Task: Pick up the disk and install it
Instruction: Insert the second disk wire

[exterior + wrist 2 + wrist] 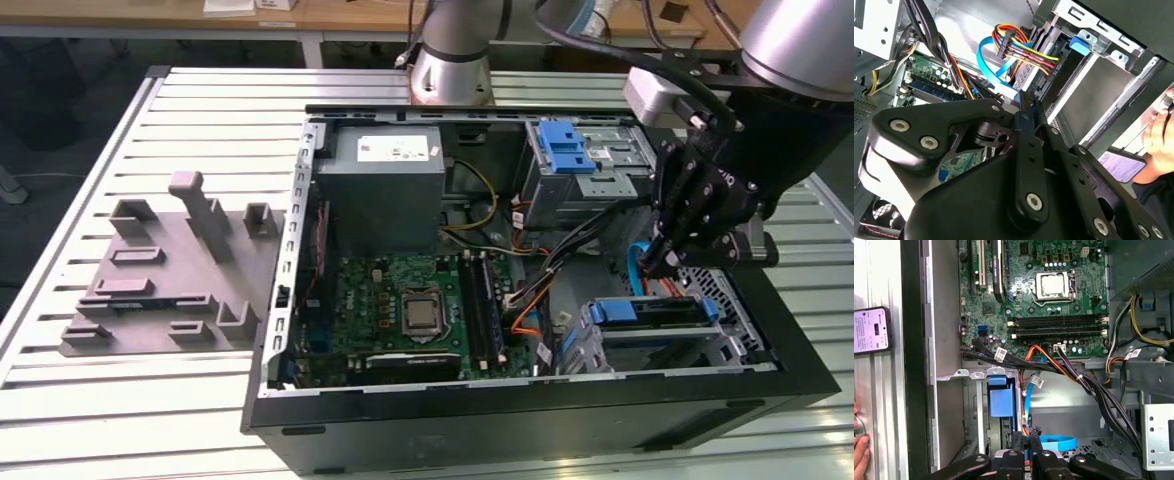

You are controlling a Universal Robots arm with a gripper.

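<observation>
Slatted metal table (107,400) is carrying an open black case (534,425) and, at the exterior view's left, a grey moulded fixture (160,280) with a thin dark part in its long slot. Disk (651,312): flat slab in a blue plastic frame, sitting in the lower steel cage (727,345) at the exterior view's right, apparently in its slot. Gripper (663,265): black, jointed, hanging just above the cage among the cables (574,240); in the first wrist view its fingers (1018,442) are lying nearly together with a blue lead seen between them. Step judged: installing, nearly done. Any further seating would be calling for a straight push along the slot, clear of the glossy blue and orange leads. The green board (400,310) is lying flat beside the cage.
</observation>
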